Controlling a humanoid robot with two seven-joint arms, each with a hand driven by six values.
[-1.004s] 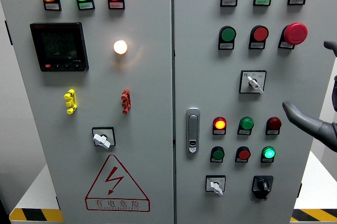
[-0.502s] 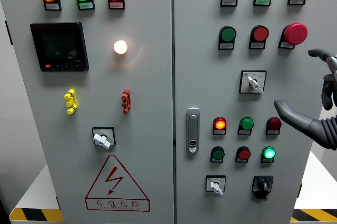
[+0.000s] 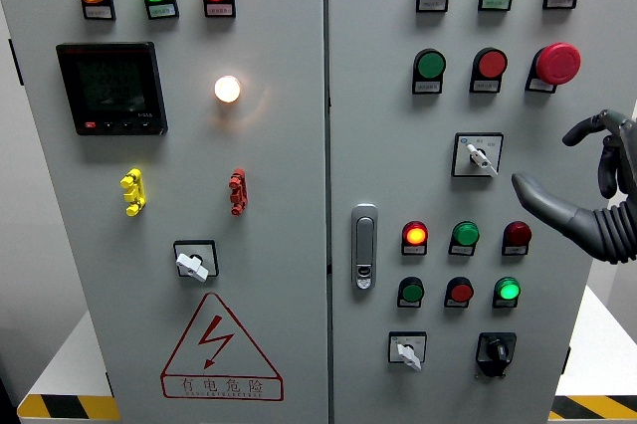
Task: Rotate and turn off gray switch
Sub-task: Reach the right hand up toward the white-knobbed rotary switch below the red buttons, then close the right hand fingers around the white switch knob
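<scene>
Three grey rotary switches sit on the cabinet: one on the left door [image 3: 192, 263], one at the right door's upper middle [image 3: 480, 156] and one at its lower middle [image 3: 407, 351]. My right hand [image 3: 545, 160] comes in from the right edge, dark grey, its thumb [image 3: 542, 203] stretched left and its fingers [image 3: 595, 130] curled loosely above. It is open and holds nothing. It hovers just right of the upper grey switch without touching it. The left hand is out of view.
A black rotary switch [image 3: 495, 351] sits at the lower right and a red mushroom button [image 3: 557, 63] above my hand. Lit and unlit round buttons fill the right door. A door handle [image 3: 365, 245], a meter [image 3: 110, 88] and a warning triangle [image 3: 221, 344] are further left.
My right hand has moved left and slightly up toward the upper grey switch, and its fingers have come further into view and curled. The switches have not turned.
</scene>
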